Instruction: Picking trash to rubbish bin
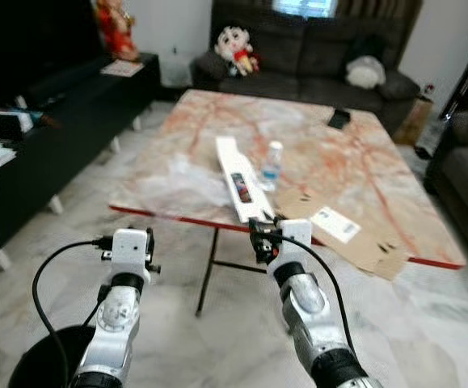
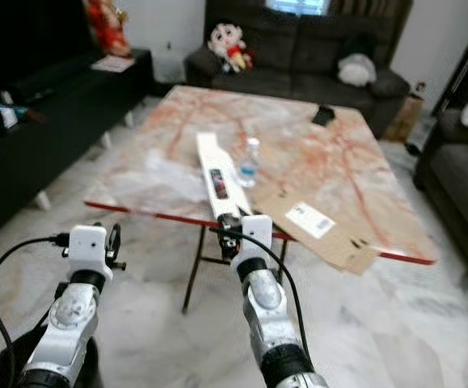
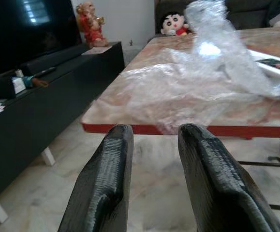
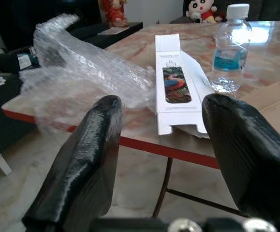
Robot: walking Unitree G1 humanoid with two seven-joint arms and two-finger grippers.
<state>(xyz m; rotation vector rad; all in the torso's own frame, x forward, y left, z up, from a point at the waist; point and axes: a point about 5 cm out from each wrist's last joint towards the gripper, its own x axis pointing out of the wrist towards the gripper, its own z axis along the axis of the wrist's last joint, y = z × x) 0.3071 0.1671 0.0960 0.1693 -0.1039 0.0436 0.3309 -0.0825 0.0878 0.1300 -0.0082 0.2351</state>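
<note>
My left gripper (image 3: 152, 145) hangs short of the table's (image 1: 217, 113) near edge, fingers narrowly parted and holding nothing. Ahead, the bubble wrap (image 3: 188, 82) lies crumpled at the near left corner, spilling slightly over the red rim. I judge it feather-light, soft and slippery, so I'd pinch a raised fold near the edge. My right gripper (image 4: 161, 125) is spread wide, empty, facing the white box (image 4: 176, 82) that lies just inside the near edge: light, stiff, best gripped across its narrow end. The bottle (image 4: 229, 48) stands just beyond; flat cardboard (image 1: 355, 234) lies rightward.
</note>
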